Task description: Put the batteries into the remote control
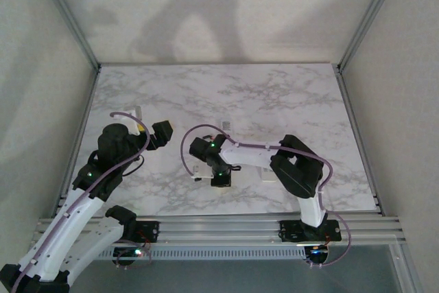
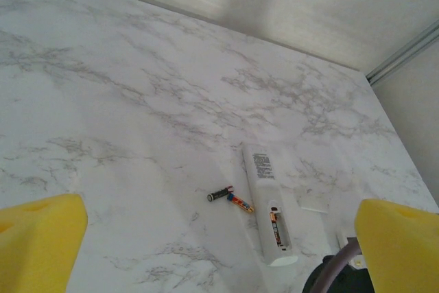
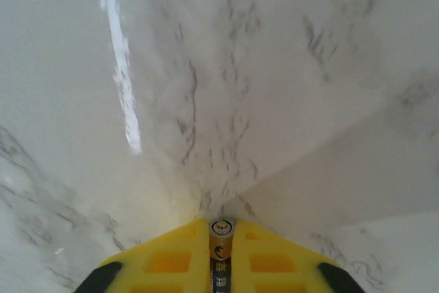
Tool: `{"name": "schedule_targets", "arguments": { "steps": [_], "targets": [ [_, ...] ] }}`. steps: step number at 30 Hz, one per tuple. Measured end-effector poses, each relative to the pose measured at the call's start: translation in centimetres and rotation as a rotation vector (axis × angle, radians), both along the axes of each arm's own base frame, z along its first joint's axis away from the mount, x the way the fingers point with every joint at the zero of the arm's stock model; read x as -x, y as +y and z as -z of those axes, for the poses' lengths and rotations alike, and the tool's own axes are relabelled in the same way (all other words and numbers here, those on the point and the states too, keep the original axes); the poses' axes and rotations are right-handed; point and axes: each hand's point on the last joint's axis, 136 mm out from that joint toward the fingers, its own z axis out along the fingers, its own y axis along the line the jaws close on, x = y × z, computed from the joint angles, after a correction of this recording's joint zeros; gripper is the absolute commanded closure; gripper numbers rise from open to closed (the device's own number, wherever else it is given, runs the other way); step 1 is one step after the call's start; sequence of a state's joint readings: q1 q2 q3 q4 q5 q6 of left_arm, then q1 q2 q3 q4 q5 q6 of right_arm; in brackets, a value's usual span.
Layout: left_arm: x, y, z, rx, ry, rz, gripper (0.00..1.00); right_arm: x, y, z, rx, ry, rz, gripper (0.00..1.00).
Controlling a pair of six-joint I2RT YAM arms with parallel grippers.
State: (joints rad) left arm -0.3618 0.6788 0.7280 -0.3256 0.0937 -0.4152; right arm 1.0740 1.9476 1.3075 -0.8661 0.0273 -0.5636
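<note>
Batteries: one seated battery (image 2: 276, 228) lies lengthwise in the open compartment (image 2: 280, 238) at the lower end of the remote control (image 2: 260, 169), lower centre-right of the left wrist view. The slot beside it looks unfilled, though the detail is too small to confirm. Two loose batteries (image 2: 219, 195) lie nearly end to end on the counter (image 2: 137, 101), just left of the remote and apparently not touching it. A held battery (image 3: 221, 255) appears at the bottom centre of the right wrist view, end cap facing towards the camera. It is clamped between the yellow pads (image 3: 171, 262) of the right pincer (image 3: 221, 231), which is closed to the battery's width and sits low over bare marble. The left pincer (image 2: 219, 245) stands fully spread, its pads in the lower corners of its own view. It grips nothing and sits well back from the remote. Assessment: the task is partly complete. One cell appears loaded and one is in hand, not yet at the compartment. Two lie on the counter awaiting pickup, if the remote takes that many, which cannot be determined here. The compartment is uncovered. A small pale flat piece (image 2: 312, 202) just right of the remote may be its cover, unconfirmed.
</note>
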Motion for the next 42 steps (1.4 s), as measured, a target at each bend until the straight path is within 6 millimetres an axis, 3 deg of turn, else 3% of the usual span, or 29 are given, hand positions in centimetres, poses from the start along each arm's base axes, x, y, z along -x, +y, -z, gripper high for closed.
{"name": "schedule_targets", "arguments": {
  "steps": [12, 15, 21, 24, 26, 28, 31, 34, 37, 42],
  "targets": [
    [0.0, -0.2, -0.2, 0.007, -0.010, 0.011, 0.00, -0.9, 0.2, -0.5, -0.050, -0.078, 0.007, 0.67],
    [-0.1, -0.3, -0.1, 0.004, -0.009, 0.015, 0.00, -1.3, 0.8, -2.2, -0.103, -0.108, 0.049, 0.65],
    [-0.5, -0.4, 0.3, -0.067, -0.012, 0.040, 0.00, -1.9, 2.0, -7.8, -0.283, -0.168, 0.244, 0.66],
    [-1.0, -0.6, 0.0, -0.126, -0.029, 0.060, 0.01, -3.0, 2.5, -11.0, -0.416, -0.195, 0.553, 0.67],
    [-1.5, -0.6, -0.4, -0.162, -0.056, 0.070, 0.01, -3.8, 2.4, -12.9, -0.528, -0.181, 0.891, 0.67],
    [-1.9, -0.7, -0.6, -0.192, -0.082, 0.078, 0.00, -3.9, 1.3, -13.3, -0.601, -0.128, 1.224, 0.66],
    [-2.2, -1.0, -0.4, -0.211, -0.125, 0.093, 0.01, -3.0, -1.0, -11.6, -0.589, -0.031, 1.703, 0.65],
    [-2.0, -1.3, 1.3, -0.216, -0.124, 0.117, 0.00, -1.5, -2.4, -9.0, -0.480, 0.021, 2.067, 0.64],
    [-1.7, -1.8, 2.4, -0.208, -0.107, 0.153, 0.00, 0.1, -2.6, -6.8, -0.371, 0.031, 2.295, 0.62],
    [-1.6, -2.7, 1.4, -0.179, -0.149, 0.193, 0.01, 0.7, -2.3, -4.6, -0.308, 0.021, 2.474, 0.63]
  ]
}}
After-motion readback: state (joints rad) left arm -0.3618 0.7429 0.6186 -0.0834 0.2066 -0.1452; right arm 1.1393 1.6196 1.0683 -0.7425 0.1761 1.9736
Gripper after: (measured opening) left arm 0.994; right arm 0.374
